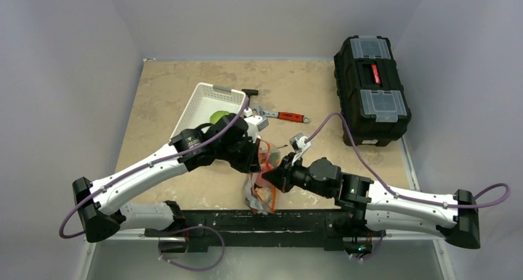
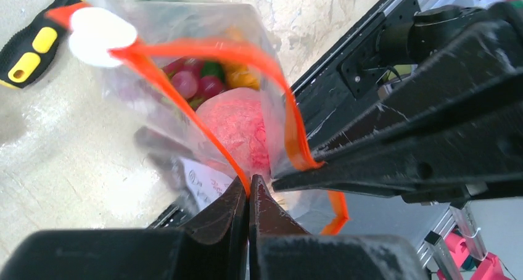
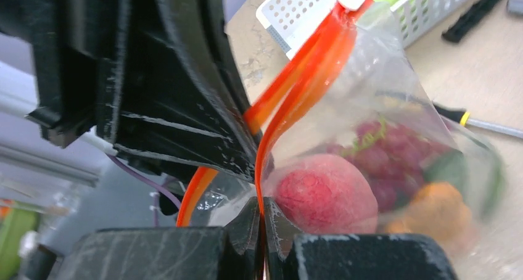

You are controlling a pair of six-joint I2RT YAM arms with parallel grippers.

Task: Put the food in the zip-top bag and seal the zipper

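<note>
The clear zip-top bag (image 1: 264, 169) hangs between my two grippers near the table's front edge. My left gripper (image 2: 248, 189) is shut on one side of the red-orange zipper (image 2: 203, 49). My right gripper (image 3: 260, 207) is shut on the other side of the zipper (image 3: 296, 82). In the left wrist view the two strips stand apart, so the mouth gapes. Inside lie a pink peach (image 3: 324, 193), purple grapes (image 3: 388, 150), an orange piece (image 3: 432, 209) and something green (image 3: 453, 166). A green cabbage (image 1: 220, 116) sits in the white basket (image 1: 200, 104).
A black toolbox (image 1: 372, 89) stands at the back right. A red-handled wrench (image 1: 280, 115) lies right of the basket. A yellow-and-black screwdriver handle (image 2: 28, 45) lies on the table beside the bag. The black front rail (image 1: 259, 221) runs just below the bag.
</note>
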